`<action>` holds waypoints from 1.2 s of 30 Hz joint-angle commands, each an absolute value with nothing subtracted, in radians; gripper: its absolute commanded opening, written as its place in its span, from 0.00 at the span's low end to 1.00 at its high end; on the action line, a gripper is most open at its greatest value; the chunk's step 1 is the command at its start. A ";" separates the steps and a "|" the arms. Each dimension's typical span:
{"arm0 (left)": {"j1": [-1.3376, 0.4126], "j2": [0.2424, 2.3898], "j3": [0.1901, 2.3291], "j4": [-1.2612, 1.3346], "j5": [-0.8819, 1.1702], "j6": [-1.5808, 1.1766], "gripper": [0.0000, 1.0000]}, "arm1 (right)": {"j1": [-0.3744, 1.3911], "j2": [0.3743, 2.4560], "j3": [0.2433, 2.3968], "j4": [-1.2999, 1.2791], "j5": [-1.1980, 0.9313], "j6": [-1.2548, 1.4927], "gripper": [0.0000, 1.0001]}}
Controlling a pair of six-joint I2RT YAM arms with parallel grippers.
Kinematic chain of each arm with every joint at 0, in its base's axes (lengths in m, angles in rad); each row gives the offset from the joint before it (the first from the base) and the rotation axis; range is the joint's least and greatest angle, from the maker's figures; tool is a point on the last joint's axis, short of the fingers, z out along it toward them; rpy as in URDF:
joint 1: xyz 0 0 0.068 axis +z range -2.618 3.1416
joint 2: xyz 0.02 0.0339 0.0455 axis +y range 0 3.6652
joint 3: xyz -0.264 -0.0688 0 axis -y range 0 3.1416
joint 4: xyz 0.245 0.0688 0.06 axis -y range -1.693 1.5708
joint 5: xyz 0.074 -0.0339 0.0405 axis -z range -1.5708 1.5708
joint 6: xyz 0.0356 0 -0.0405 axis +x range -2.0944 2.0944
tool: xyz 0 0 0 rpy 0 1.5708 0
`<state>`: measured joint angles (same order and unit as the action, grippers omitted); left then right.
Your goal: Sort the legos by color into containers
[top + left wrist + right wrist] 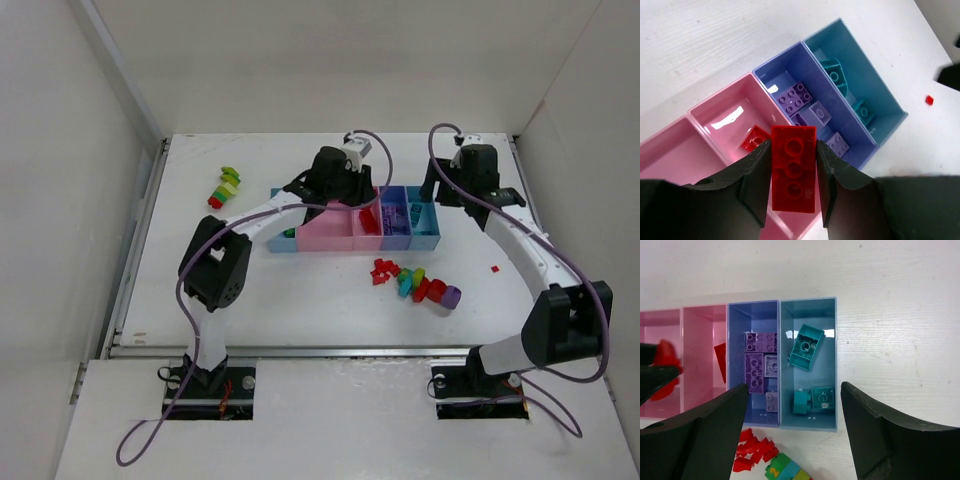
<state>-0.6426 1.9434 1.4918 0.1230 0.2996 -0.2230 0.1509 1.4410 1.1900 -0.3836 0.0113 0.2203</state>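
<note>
Sitting way over on the left of the counter (300,310) is a little chain of green, yellow-green and red legos (225,186), well apart from everything else. Moving right, the row of joined trays is lying across the middle. First there's a light blue end tray (281,244) mostly hidden under the left arm, then the wide pink tray (325,236), the narrow pink tray (730,107), the purple-blue tray (775,80) and the far light blue tray (865,70). The left hand (792,145) is hanging over the narrow pink tray and is clamping a long red brick (793,180) between both fingers, hollow underside facing the wrist camera. A small red piece (754,139) is lying in that tray just beneath it. Purple bricks (796,95) are sitting in the purple-blue tray and teal bricks (834,71) in the light blue one next door. The right hand (794,387) is hovering above those two trays with its fingers spread wide and nothing between them. On the counter just in front of the trays, a pile of loose red bits (383,271) is lying beside a mixed chain of teal, green, red and purple (426,288). One tiny red piece (494,268) is sitting off alone to the right.
</note>
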 commanded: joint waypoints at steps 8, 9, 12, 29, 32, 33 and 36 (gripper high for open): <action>-0.660 2.019 1.603 0.152 0.204 -0.353 0.18 | 0.147 1.324 1.207 -0.445 0.043 0.141 0.83; -0.660 2.029 1.614 0.141 0.204 -0.353 0.32 | 0.147 1.324 1.207 -0.445 0.052 0.132 0.86; -0.669 2.029 1.614 0.132 0.204 -0.353 0.58 | 0.147 1.306 1.207 -0.463 0.052 0.121 0.93; -0.761 1.861 1.569 -0.103 0.455 0.401 0.40 | 0.147 1.192 1.175 -0.485 0.002 0.120 1.00; -0.814 1.861 1.569 -0.248 0.508 0.564 0.44 | 0.147 1.155 1.163 -0.485 -0.008 0.130 1.00; -0.828 1.873 1.569 -0.311 0.508 0.631 0.46 | 0.147 1.146 1.152 -0.485 -0.008 0.130 1.00; -0.871 1.907 1.569 -0.370 0.497 0.695 0.50 | 0.147 1.117 1.141 -0.495 -0.008 0.130 1.00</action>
